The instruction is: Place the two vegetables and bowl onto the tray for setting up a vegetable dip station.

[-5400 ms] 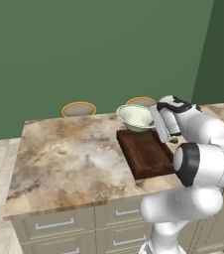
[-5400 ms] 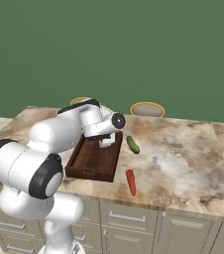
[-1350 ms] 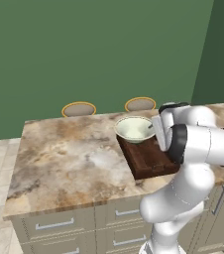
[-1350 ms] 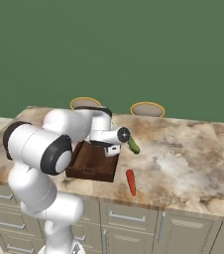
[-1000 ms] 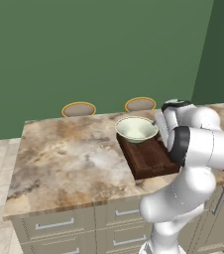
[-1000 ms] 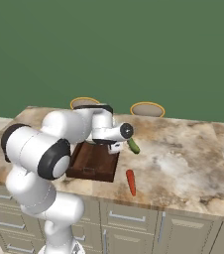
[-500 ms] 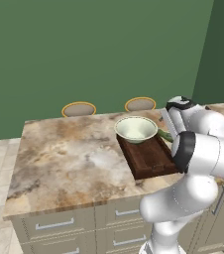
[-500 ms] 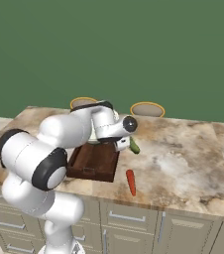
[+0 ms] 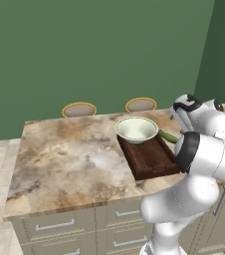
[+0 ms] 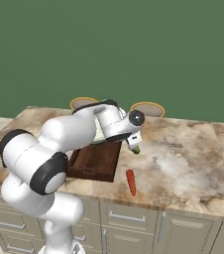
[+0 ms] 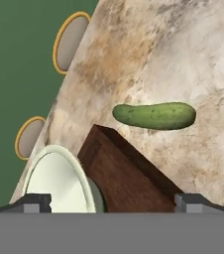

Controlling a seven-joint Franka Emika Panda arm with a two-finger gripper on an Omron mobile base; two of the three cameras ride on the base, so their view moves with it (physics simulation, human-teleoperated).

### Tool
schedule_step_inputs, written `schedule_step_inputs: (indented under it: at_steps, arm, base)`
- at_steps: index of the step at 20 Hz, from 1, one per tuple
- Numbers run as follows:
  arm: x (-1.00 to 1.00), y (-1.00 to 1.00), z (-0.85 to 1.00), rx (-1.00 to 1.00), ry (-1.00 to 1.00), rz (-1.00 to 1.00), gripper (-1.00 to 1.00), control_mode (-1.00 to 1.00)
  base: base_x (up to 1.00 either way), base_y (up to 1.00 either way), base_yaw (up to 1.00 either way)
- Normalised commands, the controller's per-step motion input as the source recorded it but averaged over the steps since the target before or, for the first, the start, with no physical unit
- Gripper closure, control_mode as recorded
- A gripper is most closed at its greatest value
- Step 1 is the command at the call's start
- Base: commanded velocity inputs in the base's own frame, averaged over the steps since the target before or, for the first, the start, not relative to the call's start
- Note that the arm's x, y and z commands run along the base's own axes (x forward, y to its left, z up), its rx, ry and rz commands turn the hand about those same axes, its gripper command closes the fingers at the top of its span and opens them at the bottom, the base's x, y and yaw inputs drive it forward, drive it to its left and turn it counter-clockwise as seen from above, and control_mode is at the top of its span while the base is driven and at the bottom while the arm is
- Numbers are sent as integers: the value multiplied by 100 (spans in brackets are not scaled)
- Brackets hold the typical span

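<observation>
Gripper [image 11: 112, 198], fingers spread wide w/ nothing between them, hung over the tray's [image 9: 152, 159] far corner; the cucumber [image 11: 154, 115] lay on the counter [image 9: 69, 154] just past that corner, ahead of the fingertips, long axis running across the gap between them. Cucumber was dark green, smooth, blunt-ended; tray dark wood w/ raised edges, holding the glossy pale bowl [image 9: 136, 129] at its far end. Slim carrot [image 10: 130, 182] lay off the tray's near right corner on mottled marble-look stone.

On the counter [image 9: 64, 154], the bowl [image 9: 136, 129] sits on the tray's [image 9: 152, 160] far end, the cucumber [image 11: 154, 115] just beside the tray, the carrot [image 10: 131, 182] nearer the counter's front edge
</observation>
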Motion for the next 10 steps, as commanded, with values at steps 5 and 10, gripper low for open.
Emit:
schedule_step_inputs:
  at_steps: [5,10]
  arm:
    - [-15,-60,0,-15,-2,13,-100,-100]
    - [-14,-39,0,-19,-7,20,-100,-100]
  base:
    - [0,0,0]
    - [0,0,0]
